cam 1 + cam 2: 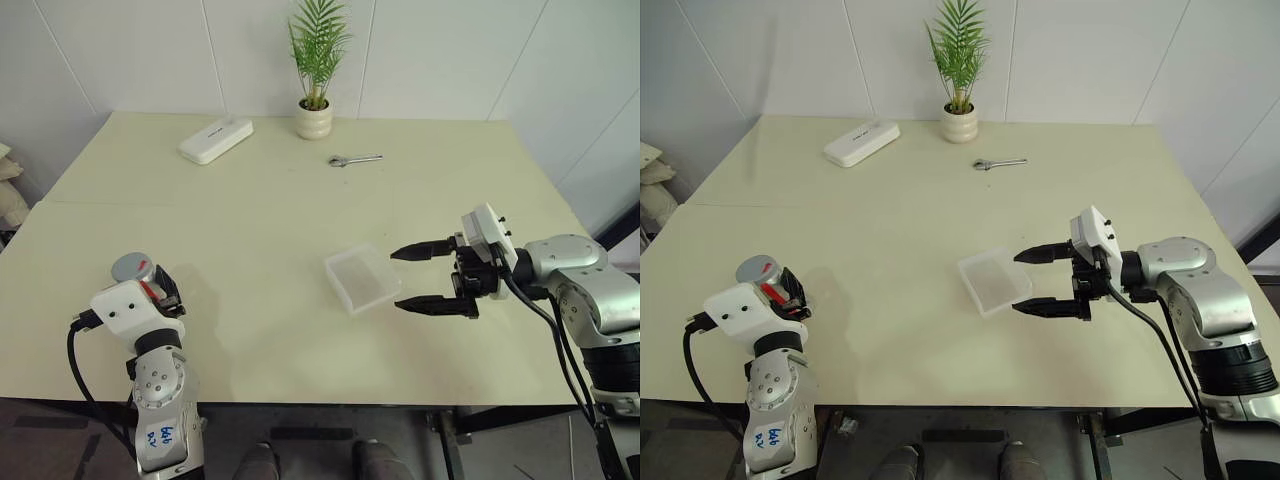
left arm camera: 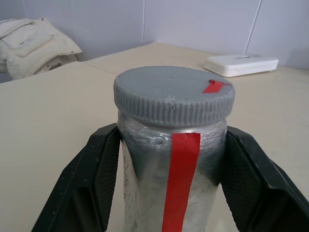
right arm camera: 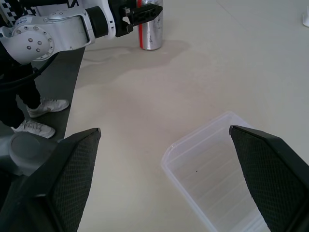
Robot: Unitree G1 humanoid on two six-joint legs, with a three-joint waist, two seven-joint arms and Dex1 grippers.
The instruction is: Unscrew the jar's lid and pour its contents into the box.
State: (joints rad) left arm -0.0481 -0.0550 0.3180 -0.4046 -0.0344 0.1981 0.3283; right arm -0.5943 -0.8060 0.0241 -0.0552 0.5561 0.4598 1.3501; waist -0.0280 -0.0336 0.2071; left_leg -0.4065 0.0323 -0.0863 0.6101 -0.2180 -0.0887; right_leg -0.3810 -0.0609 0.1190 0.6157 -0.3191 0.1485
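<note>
Jar (image 2: pixel 169 169) capped with lid (image 2: pixel 174 94); box (image 3: pixel 217 169) empty.

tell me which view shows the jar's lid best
The left wrist view: the round grey ribbed screw lid with its red mark sits close up, still on the jar. Both eye views show it small from above; the right wrist view cuts it off.

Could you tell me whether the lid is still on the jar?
On: the grey lid sits on the jar, between the left gripper fingers.

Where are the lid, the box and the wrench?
lid (image 2: pixel 171 92), left wrist view, grey top face.
box (image 1: pixel 362 279), left eye view, clear floor.
wrench (image 1: pixel 356 159), left eye view, its shaft.
</note>
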